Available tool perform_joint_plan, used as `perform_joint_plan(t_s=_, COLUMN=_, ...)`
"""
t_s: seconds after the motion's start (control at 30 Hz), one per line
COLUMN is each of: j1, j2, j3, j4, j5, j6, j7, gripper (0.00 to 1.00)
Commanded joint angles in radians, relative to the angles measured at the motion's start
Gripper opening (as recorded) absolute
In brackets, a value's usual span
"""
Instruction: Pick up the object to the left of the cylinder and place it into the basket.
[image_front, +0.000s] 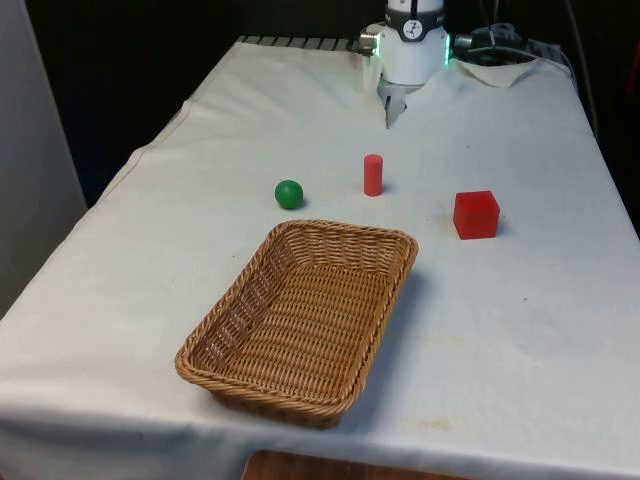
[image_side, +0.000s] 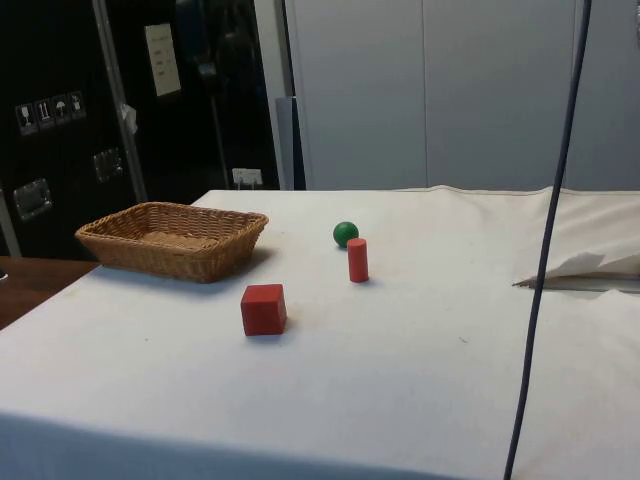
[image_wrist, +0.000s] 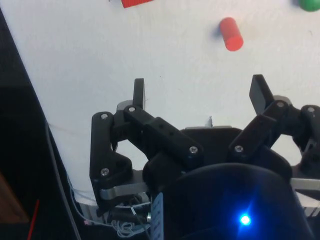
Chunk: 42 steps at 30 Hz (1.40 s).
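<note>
White-clothed bench (image_front: 520, 330) carrying everything. Green ball (image_front: 289, 194) resting left of centre in the front view, just left of upright red cylinder (image_front: 373, 175), beyond wicker basket (image_front: 300, 322). Well apart from gripper (image_front: 392, 108), up at top right; fingers (image_wrist: 138, 93) spread wide, holding nothing. Red cube (image_front: 476, 215) at right.

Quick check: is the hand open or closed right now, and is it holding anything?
Black two-finger hand: open, holding nothing, above bare white cloth.
</note>
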Motion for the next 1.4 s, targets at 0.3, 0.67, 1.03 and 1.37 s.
perform_joint_plan(t_s=0.3, j1=0.000, j2=0.009, j3=0.039, j4=-0.042, j5=-0.008, j6=0.061, j7=0.040, gripper=1.00)
perform_joint_plan(t_s=0.67, j1=0.006, j2=0.014, j3=0.104, j4=-0.121, j5=-0.038, j6=0.182, j7=0.120, gripper=1.00)
perform_joint_plan(t_s=1.03, j1=0.004, j2=0.014, j3=0.134, j4=-0.209, j5=-0.055, j6=0.295, j7=0.127, gripper=1.00)
perform_joint_plan(t_s=1.37, j1=0.003, j2=0.034, j3=0.151, j4=-0.257, j5=-0.061, j6=0.392, j7=0.106, gripper=1.00)
